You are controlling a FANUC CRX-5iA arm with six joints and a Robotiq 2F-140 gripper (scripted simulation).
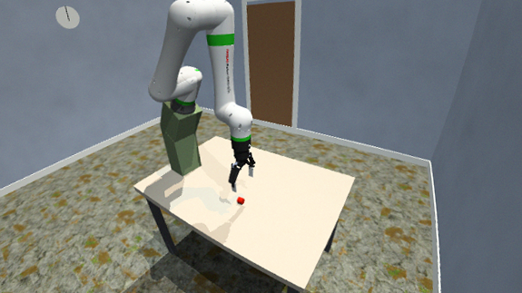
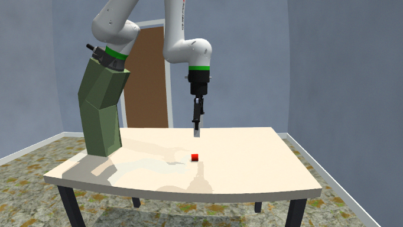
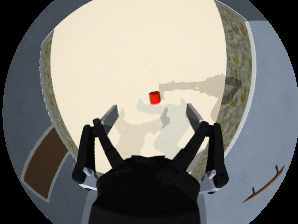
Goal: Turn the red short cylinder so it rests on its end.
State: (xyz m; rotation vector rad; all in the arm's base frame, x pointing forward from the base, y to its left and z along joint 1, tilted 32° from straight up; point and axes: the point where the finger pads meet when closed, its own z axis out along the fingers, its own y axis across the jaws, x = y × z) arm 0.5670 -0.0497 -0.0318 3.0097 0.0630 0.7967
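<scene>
The red short cylinder (image 1: 240,200) (image 2: 194,157) (image 3: 154,98) is small and lies on the cream table (image 1: 303,204) (image 2: 251,159) near its middle. I cannot tell from its small size whether it lies on its side or stands on its end. My gripper (image 1: 242,179) (image 2: 197,133) (image 3: 151,109) hangs above the table with its fingers pointing down, a little above and behind the cylinder. The fingers are spread wide and nothing is between them. In the wrist view the cylinder shows between the two fingertips, a little further out.
The green robot pedestal (image 1: 181,139) (image 2: 100,109) stands at the middle of the table's left edge. The table's edges drop to a mottled floor (image 1: 52,249). A brown door (image 1: 272,61) is in the far wall.
</scene>
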